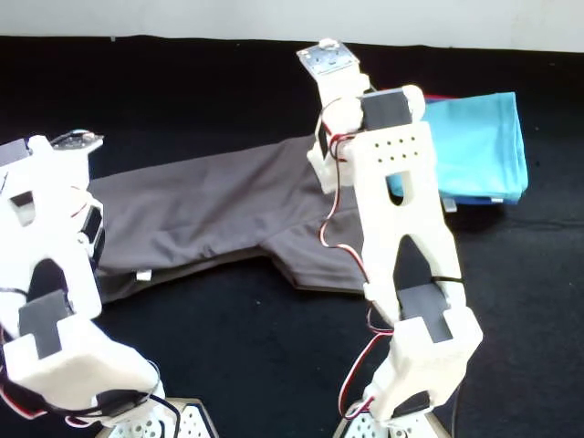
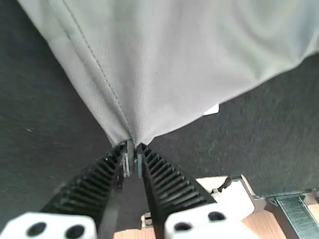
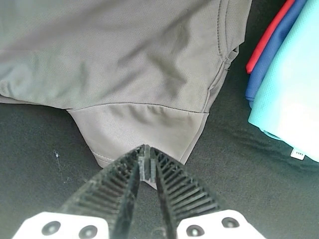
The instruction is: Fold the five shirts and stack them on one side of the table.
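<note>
Left gripper pinched shut on the grey shirt (image 1: 219, 205)
Left gripper (image 2: 132, 149) has a corner, right gripper (image 3: 145, 162) is shut and empty above a sleeve; it's spread across the black table (image 1: 228, 365), near the folded stack (image 1: 479, 146).

Bright, even light from above; shadows faint and soft
</note>
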Tool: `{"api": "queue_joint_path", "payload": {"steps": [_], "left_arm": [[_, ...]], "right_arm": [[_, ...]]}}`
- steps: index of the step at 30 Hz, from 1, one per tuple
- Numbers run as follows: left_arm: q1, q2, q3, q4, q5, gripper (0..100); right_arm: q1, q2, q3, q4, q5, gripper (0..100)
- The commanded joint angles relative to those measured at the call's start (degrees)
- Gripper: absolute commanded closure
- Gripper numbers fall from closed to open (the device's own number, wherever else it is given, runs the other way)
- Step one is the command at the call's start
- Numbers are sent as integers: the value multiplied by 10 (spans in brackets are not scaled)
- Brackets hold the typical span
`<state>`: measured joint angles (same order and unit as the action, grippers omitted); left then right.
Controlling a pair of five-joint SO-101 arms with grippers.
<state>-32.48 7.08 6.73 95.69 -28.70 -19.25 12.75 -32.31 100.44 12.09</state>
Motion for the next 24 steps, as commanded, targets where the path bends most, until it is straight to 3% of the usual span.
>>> {"api": "queue_joint_path", "payload": {"steps": [1, 6, 15, 24], "left_arm": [[7, -29, 45, -37, 2, 991], [6, -29, 116, -104, 2, 991], [-27, -29, 133, -120, -35, 991], [-41, -29, 153, -169, -39, 986]], "right_arm": [[-4, -33, -6, 5, -3, 992], [-4, -58, 0, 6, -3, 992], [-3, -109, 85, -7, -2, 992], [-4, -110, 368, -231, -2, 992]]}}
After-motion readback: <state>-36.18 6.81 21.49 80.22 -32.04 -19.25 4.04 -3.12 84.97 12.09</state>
